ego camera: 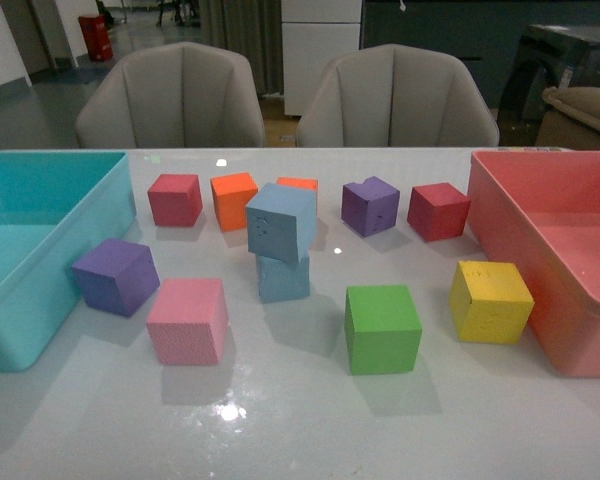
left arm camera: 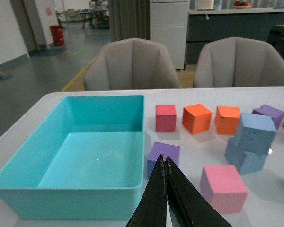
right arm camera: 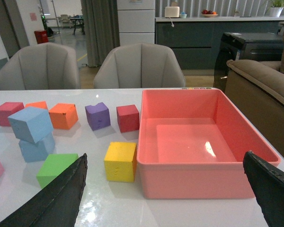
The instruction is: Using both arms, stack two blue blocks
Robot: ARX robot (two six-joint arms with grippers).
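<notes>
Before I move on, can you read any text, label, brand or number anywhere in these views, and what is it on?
No readable text in any view.
Upper blue block, lower blue block: only dents, no print.
Teal bin, pink bin: unmarked.
Pinkish sign on the far wall: too blurred to read.
Left gripper, right gripper: no markings visible.

White table point(ego camera: 310, 420), coloured cubes point(ego camera: 382, 327), two bins point(ego camera: 40, 300)

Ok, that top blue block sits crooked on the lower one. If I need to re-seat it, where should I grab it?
Probably come from above and close the claw on two opposite side faces of the top blue block. It sits twisted and overhanging the lower blue block, so turn the claw to match its faces; a sideways push could topple it.
</notes>
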